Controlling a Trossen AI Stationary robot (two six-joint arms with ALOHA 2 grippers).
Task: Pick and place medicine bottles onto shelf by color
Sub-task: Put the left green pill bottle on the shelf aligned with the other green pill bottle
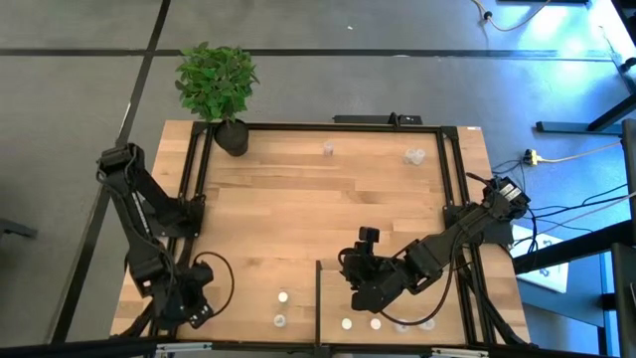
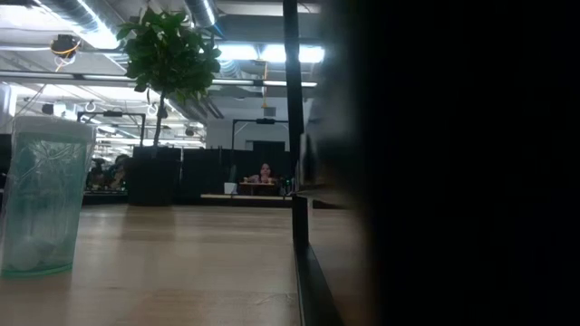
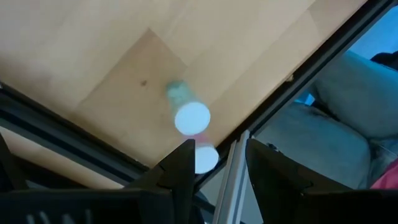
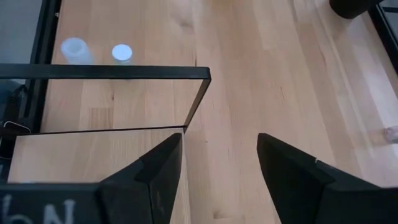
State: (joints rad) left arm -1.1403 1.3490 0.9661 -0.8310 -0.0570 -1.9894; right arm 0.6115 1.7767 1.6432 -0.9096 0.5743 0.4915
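Bench (image 1: 298, 209): shelf (image 1: 393, 328) sits at your near right corner. Right end effector (image 1: 364, 251) hovers just over its far edge, fingers parted, empty. Two clear medicine bottles (image 1: 414, 156) stand well beyond it. Left end effector (image 1: 199, 310) parked, parted, empty.

Potted plant (image 1: 218, 85) at table corner

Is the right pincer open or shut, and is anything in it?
Open and empty: in its wrist view the right pincer shows a clear gap between its fingers, with only bare tabletop between them.
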